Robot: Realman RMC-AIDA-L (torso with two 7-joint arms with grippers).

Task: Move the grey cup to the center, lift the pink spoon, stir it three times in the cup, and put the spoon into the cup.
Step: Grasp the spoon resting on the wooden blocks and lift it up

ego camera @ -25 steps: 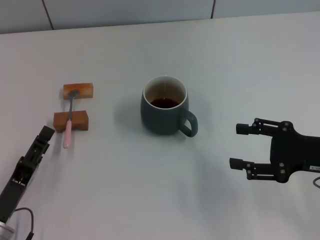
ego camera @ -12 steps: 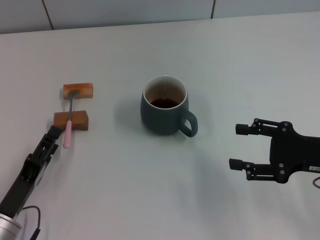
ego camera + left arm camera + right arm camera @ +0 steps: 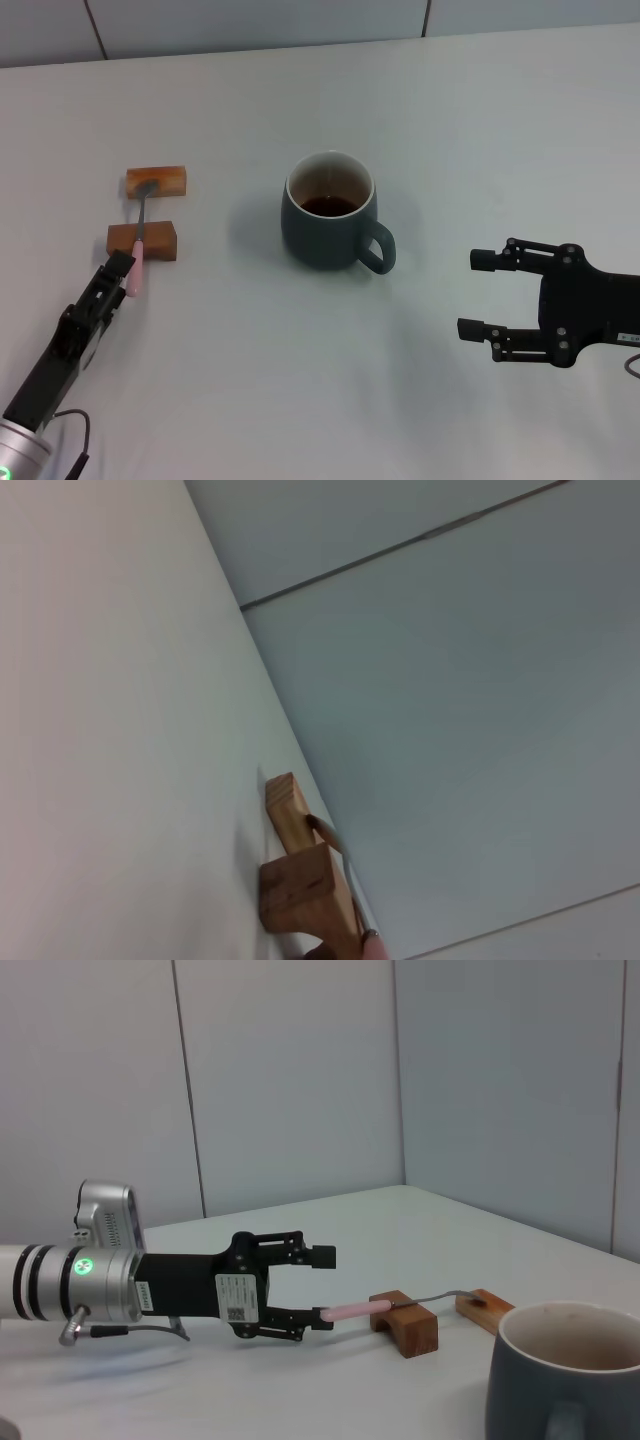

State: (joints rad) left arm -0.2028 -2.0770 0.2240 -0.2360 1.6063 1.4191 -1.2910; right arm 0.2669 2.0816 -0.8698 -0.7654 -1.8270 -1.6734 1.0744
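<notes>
Crept forward since earlier: left gripper (image 3: 122,270), now at pink spoon (image 3: 137,262) handle end on two wooden blocks (image 3: 143,241). Spread wide, clearly visible from right wrist. Right gripper (image 3: 482,293) open beside centred grey cup (image 3: 328,211).

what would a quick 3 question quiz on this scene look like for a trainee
1. True or false: the pink spoon is already inside the grey cup.
2. Which gripper is at the spoon's handle end? A) left gripper B) right gripper
3. Fill in: the spoon rests across two wooden ______.

Key:
1. False. It lies across the blocks, off to the cup's left.
2. A. The left gripper is open with the pink handle tip just beside its fingertips; the right gripper is open too, apart from the cup on its handle side.
3. blocks
</notes>
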